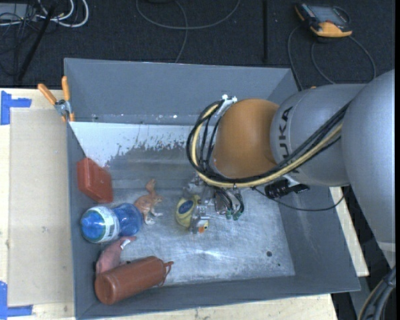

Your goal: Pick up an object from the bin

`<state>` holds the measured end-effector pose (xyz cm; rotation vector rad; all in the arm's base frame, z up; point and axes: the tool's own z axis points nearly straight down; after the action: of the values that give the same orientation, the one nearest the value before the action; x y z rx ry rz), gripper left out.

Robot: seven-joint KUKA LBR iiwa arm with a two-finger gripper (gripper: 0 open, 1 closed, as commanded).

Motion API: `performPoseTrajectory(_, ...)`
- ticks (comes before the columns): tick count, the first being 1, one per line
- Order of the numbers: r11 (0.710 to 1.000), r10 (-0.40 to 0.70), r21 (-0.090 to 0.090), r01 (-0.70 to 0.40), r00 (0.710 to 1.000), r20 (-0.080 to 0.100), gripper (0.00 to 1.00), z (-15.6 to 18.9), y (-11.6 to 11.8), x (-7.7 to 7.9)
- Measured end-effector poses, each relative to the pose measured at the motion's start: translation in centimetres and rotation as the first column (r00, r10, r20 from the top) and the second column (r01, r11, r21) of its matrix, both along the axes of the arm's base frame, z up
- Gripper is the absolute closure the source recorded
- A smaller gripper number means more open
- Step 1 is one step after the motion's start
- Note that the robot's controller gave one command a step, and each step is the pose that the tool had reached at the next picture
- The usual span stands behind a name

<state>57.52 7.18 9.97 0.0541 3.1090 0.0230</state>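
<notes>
Your gripper (205,213) is low in the bin (173,99), hard against the near-right side of a small round yellow-and-blue thing (184,212) that lies about mid-floor. How wide the gripper stands, and whether it has that thing in its grasp, you cannot tell from here (the wrist's orange cover (243,139) and its cables hang over the spot from above and to the right). Treat the yellow thing as the likely pick, nothing more.

Watch these risks:

- The yellow thing looks rounded, so a closing grip set off its middle may squirt it away towards the tan toy figure (149,202) just left of it.
- A tiny orange bit (201,229) lies just below and right of the yellow thing, right beside the gripper. It could be pinched along with the target, or in its place.
- If the grip is shallow, the thing may drop on the lift.

The blue bottle (107,223), red block (95,180), pink piece (109,257) and brown bottle (130,279) all sit well left of the yellow thing, clear of trouble.
</notes>
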Motion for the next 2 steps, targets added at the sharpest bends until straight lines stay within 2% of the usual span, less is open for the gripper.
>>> performPoseTrajectory(2, 1.000, 0.001, -0.009, -0.001, 1.000, -0.021, 1.00, 2.9, -0.2, -0.4)
